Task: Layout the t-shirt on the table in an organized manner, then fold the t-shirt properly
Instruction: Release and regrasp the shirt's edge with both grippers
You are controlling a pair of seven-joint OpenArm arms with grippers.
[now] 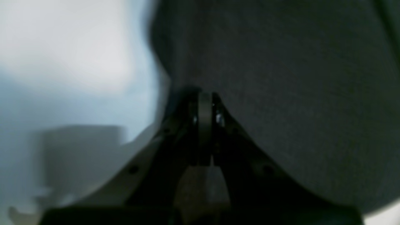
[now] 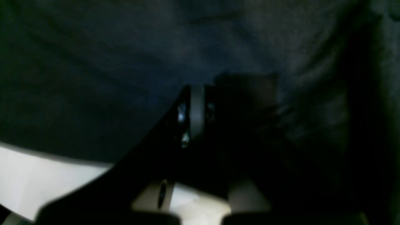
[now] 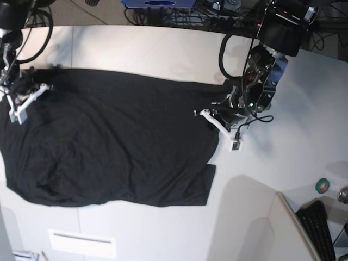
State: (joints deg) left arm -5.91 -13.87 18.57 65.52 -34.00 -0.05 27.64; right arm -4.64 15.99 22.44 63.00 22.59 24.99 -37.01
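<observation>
- The black t-shirt [image 3: 109, 144] lies spread wide over the white desk [image 3: 163, 51], plain side up, with ripples across its middle and a flap turned out at the corner nearest the lower right.
- The left tool [image 1: 204, 103] sits at the shirt's right edge with its fingers pressed together; the close view shows dark cloth right against the tips, so I judge it is pinching the fabric there.
- The right tool [image 2: 197, 106] is at the shirt's far left corner, also closed, with cloth all around it; it looks clamped on the shirt too.
- Risk: each pinch seems to hold only a thin bit of edge, so a hard pull outward could let the cloth slip free.
- Risk: if the two arms pull unevenly, the shirt may skew or bunch instead of flattening.
- Risk: the shirt's left side already reaches the desk's edge, so more dragging that way could spill it over.
- The desk is smooth and pale, likely slippery under cloth. Beyond the shirt's top edge run cables [image 3: 217, 13]; a keyboard [image 3: 321, 228] sits past its lower right corner.
</observation>
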